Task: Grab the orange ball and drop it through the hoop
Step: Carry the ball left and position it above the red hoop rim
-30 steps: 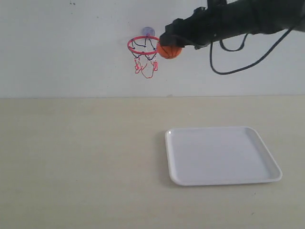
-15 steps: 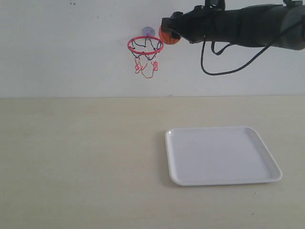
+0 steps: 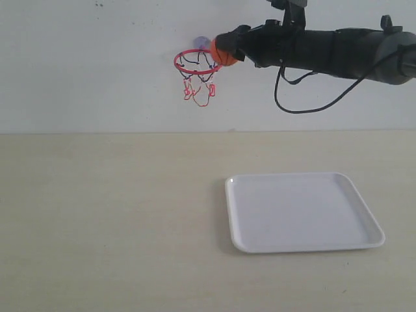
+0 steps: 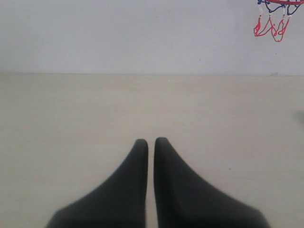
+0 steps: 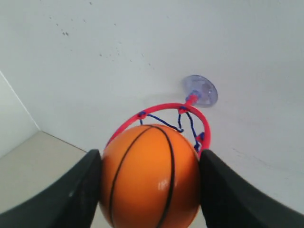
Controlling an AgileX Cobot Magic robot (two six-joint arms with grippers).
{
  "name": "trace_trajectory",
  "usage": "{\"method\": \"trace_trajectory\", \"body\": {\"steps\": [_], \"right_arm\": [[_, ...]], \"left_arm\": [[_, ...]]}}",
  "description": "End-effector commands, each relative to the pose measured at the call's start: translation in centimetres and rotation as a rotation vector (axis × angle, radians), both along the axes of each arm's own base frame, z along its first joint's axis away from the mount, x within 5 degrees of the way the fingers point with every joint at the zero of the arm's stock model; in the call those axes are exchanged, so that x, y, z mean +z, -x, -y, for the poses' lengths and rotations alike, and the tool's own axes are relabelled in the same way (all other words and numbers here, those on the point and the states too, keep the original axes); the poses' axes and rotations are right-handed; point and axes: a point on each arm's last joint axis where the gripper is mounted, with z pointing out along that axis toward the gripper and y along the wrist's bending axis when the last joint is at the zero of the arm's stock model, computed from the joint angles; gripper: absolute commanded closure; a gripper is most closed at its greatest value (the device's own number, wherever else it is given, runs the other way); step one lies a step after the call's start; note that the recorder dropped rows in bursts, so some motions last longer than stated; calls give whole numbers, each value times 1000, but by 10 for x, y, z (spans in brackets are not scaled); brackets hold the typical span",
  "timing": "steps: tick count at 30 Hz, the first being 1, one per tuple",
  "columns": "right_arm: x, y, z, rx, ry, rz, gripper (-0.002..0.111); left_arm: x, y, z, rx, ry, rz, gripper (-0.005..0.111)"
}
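The right end effector (image 5: 150,190), clamped on the orange ball (image 3: 223,52), holds it just above the hoop's (image 3: 197,65) nearest rim edge, with the ring's centre slightly farther out along its reach.

**Matte black arms, tapered fingers, one loose cable**

The right arm (image 3: 325,49) is a thick, rounded tube, black near the tool and shading to charcoal grey farther back. It narrows in steps toward the right gripper (image 3: 223,51), which is the same dull black. A small blocky bracket (image 3: 296,13) rises from the arm just behind the wrist. A thin black cable (image 3: 289,111) leaves the underside behind the gripper, sags in a wide loop, and rejoins the arm farther back.

In the right wrist view its fingers (image 5: 71,194) are broad, smooth and matte black, with gently curved inner faces.

The left gripper (image 4: 150,142) has two matching black fingers (image 4: 123,194), wide at the base, with straight inner edges. They taper to rounded tips.
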Motion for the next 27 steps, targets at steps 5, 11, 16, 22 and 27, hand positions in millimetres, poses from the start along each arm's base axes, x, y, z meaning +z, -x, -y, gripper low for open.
{"method": "trace_trajectory", "body": {"steps": [5,11,16,22,27], "right_arm": [[25,-15,-2,3,-34,113,108],[12,-30,-25,32,-60,150,108],[2,-36,-38,47,-68,171,108],[-6,-38,-39,47,-68,155,108],[-5,-40,-36,5,-65,151,108]], "left_arm": [[0,0,0,2,5,4,103],[0,0,0,2,5,4,103],[0,0,0,2,5,4,103],[0,0,0,2,5,4,103],[0,0,0,2,5,4,103]]}}
